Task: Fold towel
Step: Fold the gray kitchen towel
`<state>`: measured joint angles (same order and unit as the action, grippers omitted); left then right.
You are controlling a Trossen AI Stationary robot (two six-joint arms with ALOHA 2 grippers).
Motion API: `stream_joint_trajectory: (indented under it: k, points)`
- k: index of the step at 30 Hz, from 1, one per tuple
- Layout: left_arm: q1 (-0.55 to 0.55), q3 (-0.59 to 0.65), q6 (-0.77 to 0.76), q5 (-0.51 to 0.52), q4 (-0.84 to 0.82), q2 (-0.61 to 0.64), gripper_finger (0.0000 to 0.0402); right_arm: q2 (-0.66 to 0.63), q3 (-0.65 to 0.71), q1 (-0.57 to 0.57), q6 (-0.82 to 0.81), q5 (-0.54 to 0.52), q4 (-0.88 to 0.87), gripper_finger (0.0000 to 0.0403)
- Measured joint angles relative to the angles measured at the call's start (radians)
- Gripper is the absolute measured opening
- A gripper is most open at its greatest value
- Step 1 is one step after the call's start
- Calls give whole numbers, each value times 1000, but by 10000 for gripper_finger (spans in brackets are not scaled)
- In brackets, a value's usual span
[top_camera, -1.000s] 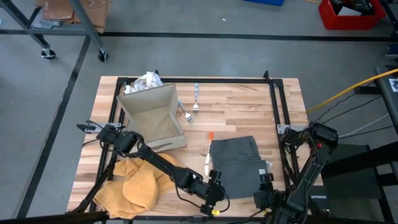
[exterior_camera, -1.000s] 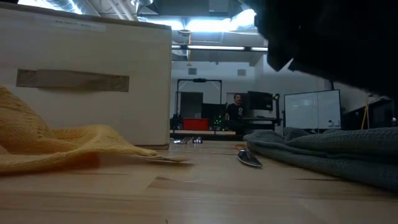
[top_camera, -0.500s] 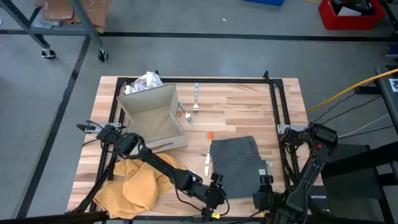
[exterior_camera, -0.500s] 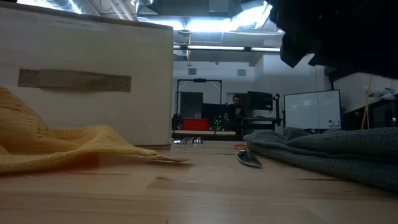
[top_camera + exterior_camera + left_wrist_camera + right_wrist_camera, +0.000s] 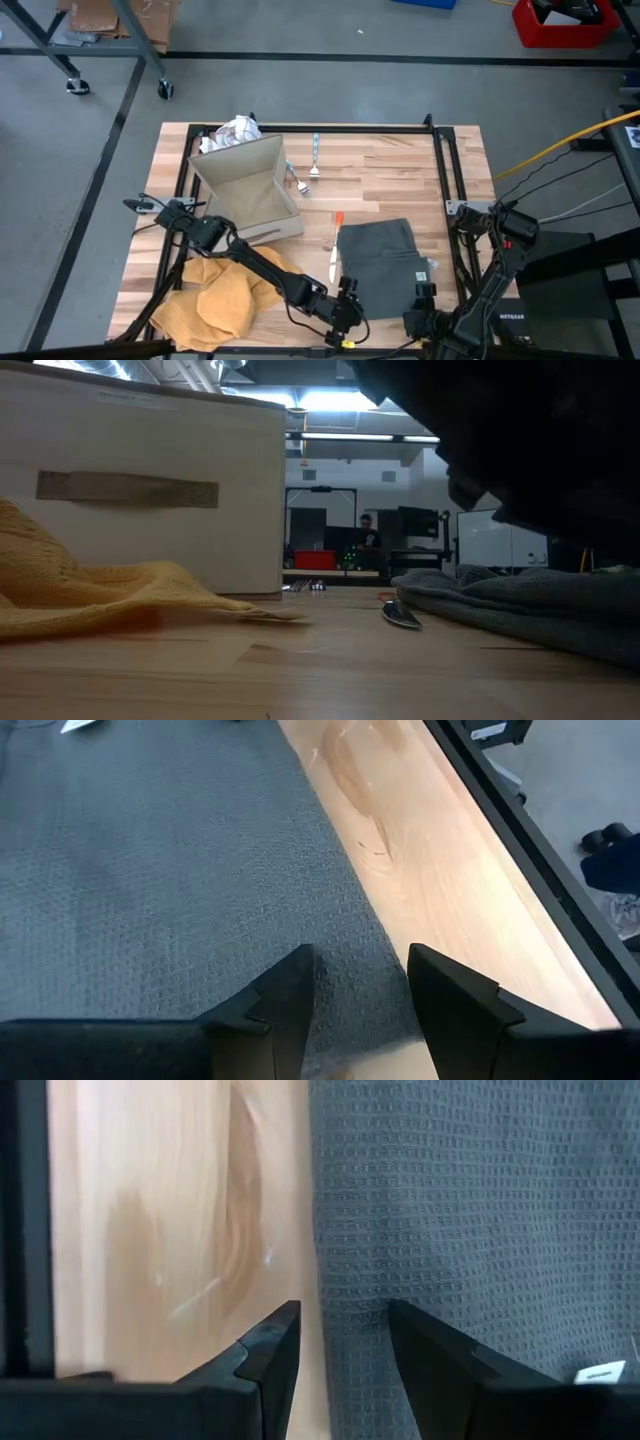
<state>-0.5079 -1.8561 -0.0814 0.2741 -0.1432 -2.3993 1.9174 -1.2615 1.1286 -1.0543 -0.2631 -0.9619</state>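
Both grippers, left [image 5: 349,306] and right [image 5: 418,312], sit open at the near corners of the flat grey waffle-cloth towel [image 5: 383,262] on the wooden bench [image 5: 390,170], holding nothing, so the folding looks barely started.

A dark arm [image 5: 530,440] hides the low view's upper right.
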Motion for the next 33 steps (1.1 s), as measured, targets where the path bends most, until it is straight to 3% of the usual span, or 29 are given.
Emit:
stream_joint_trajectory:
  k: [10,17,21,24,27,33]
  points:
    - [8,0,-41,15,3,-14,151,54,-1,-41,1,-49,10,159]
    - [6,0,-73,19,-51,-14,104,73,-4,-48,4,-49,23,156]
    - [4,0,-147,20,-53,-14,57,69,-3,-48,-22,-37,37,122]
    - [-4,0,-197,20,-50,-14,16,69,-7,-49,-23,-13,60,73]
    - [-20,0,-255,20,-50,-14,8,70,-30,-49,-21,20,104,18]
    - [-71,-14,-336,-28,-50,-14,4,70,-149,-38,-15,32,113,31]
